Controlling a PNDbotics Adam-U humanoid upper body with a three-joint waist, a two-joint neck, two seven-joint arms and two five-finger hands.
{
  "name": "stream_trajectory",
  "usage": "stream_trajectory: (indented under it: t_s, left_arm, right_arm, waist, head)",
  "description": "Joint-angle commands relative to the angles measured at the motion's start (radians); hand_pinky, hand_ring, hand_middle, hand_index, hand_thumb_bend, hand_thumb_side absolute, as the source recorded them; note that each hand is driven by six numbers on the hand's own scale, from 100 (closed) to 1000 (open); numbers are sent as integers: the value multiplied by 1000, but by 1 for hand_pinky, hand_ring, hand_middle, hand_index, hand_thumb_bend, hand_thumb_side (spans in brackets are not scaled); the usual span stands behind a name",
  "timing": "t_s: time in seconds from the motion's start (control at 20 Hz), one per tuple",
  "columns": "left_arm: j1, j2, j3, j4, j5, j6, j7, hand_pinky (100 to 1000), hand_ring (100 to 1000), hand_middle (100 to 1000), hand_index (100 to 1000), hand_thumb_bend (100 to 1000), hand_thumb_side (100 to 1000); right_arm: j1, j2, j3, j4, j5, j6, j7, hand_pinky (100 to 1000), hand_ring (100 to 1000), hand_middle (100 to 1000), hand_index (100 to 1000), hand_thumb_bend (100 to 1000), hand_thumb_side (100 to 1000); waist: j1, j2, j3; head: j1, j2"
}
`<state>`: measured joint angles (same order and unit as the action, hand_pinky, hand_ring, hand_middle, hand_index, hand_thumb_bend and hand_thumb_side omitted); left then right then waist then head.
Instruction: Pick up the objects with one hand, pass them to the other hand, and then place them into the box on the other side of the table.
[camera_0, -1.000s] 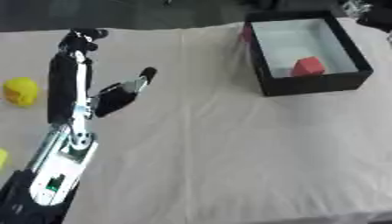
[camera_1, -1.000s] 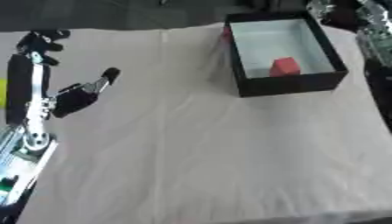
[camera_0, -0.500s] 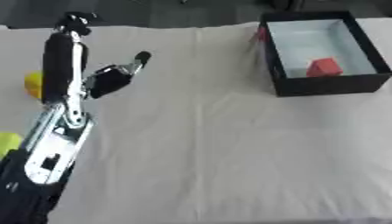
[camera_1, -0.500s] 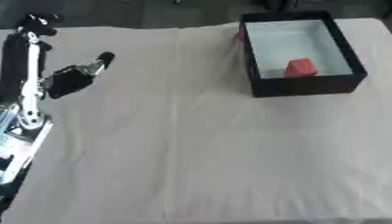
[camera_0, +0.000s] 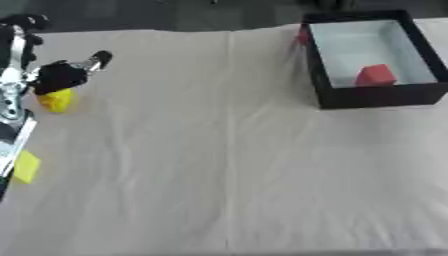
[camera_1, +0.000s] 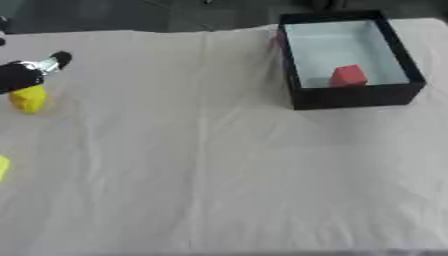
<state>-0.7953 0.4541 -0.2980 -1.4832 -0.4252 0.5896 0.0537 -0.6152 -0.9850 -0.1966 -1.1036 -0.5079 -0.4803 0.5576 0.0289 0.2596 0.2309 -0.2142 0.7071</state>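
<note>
The left robot hand (camera_0: 59, 75) stands at the far left edge of the worktop (camera_0: 219, 150), entering from the left side on a black and silver arm. Its fingers (camera_0: 26, 22) bend over to the right at the top, and its thumb (camera_0: 98, 58) sticks out to the right, well apart from them, so the hand is open and has hold of nothing. The dark thumb covers the upper part of a yellow rounded object (camera_0: 56, 100); whether the thumb touches that object cannot be told. The object lies on the cloth at the left side of the worktop, its lower half clear of the hand, and appears lumpy and yellow with orange patches. A second item, a yellow block (camera_0: 26, 166), lies nearer the front left edge, just beside the forearm and well apart from the rounded object. The right robot hand shows in neither view. A black box (camera_0: 374, 57) with a pale interior rests at the far right of the worktop, well apart from the left robot hand. Inside it, a red block (camera_1: 348, 75) sits on the floor of the box, near the front wall. The worktop is covered with a beige cloth with faint lengthwise creases.
</note>
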Motion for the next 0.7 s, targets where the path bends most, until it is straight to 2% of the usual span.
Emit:
stream_trajectory:
  t_s: [0.05, 0.25, 0.4, 0.5, 0.7]
  left_arm:
    - [-8, 110, 7, -25, 82, 80, -40, 705, 772, 764, 796, 709, 447]
    - [-8, 192, -37, -2, 181, 214, -82, 718, 776, 755, 787, 735, 472]
    - [-3, 226, -70, 12, 250, 290, -95, 723, 772, 746, 779, 749, 496]
    - [3, 246, -85, 28, 298, 311, -92, 723, 768, 738, 770, 766, 513]
    - [11, 273, -111, 57, 381, 317, -60, 723, 762, 726, 759, 788, 539]
  right_arm:
    - [-7, -60, -11, -5, 12, -3, -6, 1000, 1000, 1000, 977, 100, 470]
    - [-4, -60, -6, 9, 32, -7, -4, 1000, 1000, 1000, 977, 100, 465]
    - [-5, -61, -3, 12, 44, -14, -2, 1000, 1000, 1000, 974, 100, 460]
    - [-4, -66, -1, 13, 51, -20, -3, 1000, 1000, 1000, 973, 100, 456]
    - [-10, -69, 3, 29, 72, -21, -4, 1000, 1000, 1000, 972, 100, 452]
  waist:
    - [1, -31, 2]
    - [8, -33, 5]
    - [12, -33, 4]
    - [16, -34, 4]
    - [26, -36, 6]
  head:
    - [11, 11]
    - [19, 16]
    - [21, 22]
    - [25, 32]
    - [40, 43]
